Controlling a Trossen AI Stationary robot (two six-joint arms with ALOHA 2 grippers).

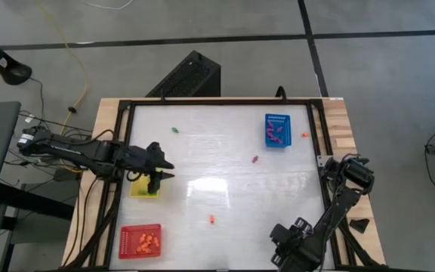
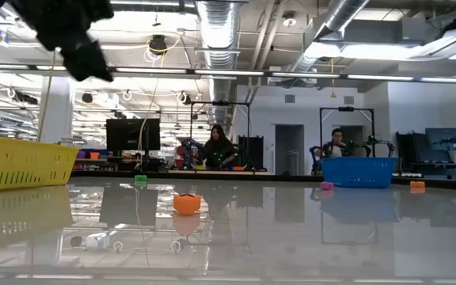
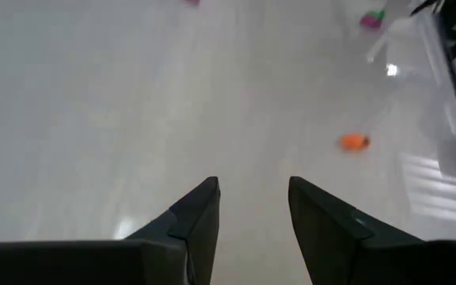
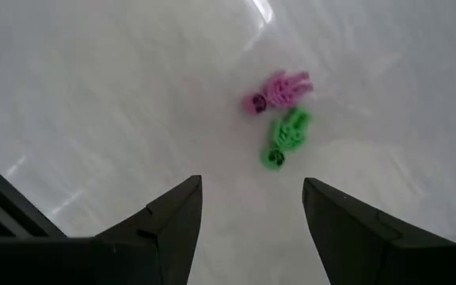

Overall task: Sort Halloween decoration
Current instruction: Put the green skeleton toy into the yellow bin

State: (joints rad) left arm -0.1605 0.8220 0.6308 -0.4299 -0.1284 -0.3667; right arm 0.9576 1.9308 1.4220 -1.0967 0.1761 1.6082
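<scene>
Small decoration pieces lie loose on the white table: an orange one near the front, a purple and green pair at the front right, a purple one in the middle, a green one farther back and an orange one beside the blue tray. My left gripper hangs open and empty over the inner edge of the yellow tray. Its wrist view shows the open fingers with the orange piece ahead. My right gripper waits near the front right, open, facing the purple and green pair.
The red tray at the front left holds orange pieces. The blue tray at the far right holds purple ones. A black frame borders the table. In the low view the yellow tray and the blue tray stand on either side of bare table.
</scene>
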